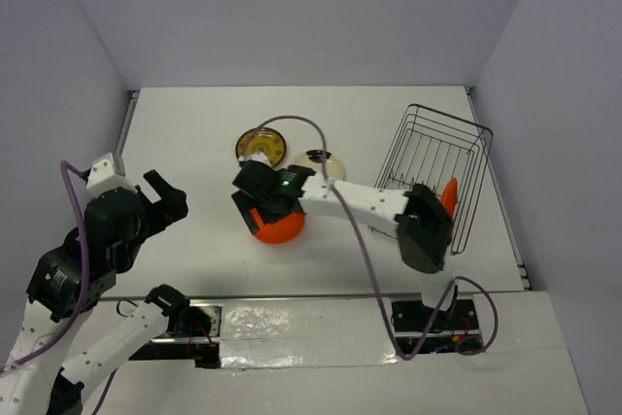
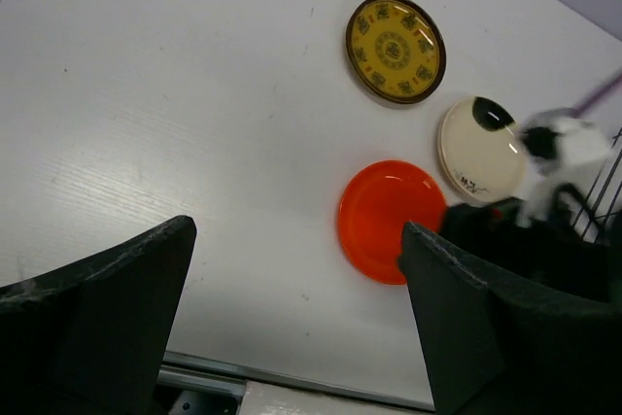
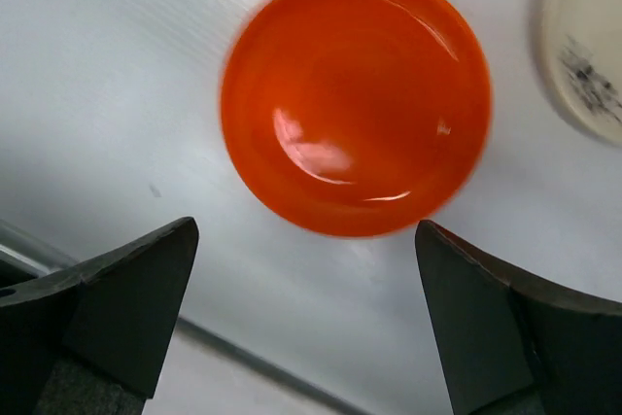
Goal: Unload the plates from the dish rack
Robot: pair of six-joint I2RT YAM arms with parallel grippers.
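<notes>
An orange plate [image 1: 279, 230] lies flat on the white table, seen large in the right wrist view [image 3: 356, 102] and in the left wrist view [image 2: 387, 221]. My right gripper [image 1: 255, 203] hovers over it, open and empty [image 3: 306, 279]. A cream plate [image 1: 322, 163] [image 2: 483, 150] [image 3: 583, 55] and a yellow-brown patterned plate [image 1: 260, 148] [image 2: 395, 49] lie flat just behind it. The dark wire dish rack [image 1: 432, 167] stands at the right with another orange plate [image 1: 449, 196] upright in it. My left gripper [image 1: 165, 199] is open and empty [image 2: 296, 308] at the left, apart from the plates.
The table's near edge [image 1: 321, 296] runs just in front of the orange plate and shows in the right wrist view [image 3: 224, 352]. The right arm [image 1: 369, 203] stretches from the rack's front across to the plates. Purple cable [image 1: 360, 240] loops over the arm.
</notes>
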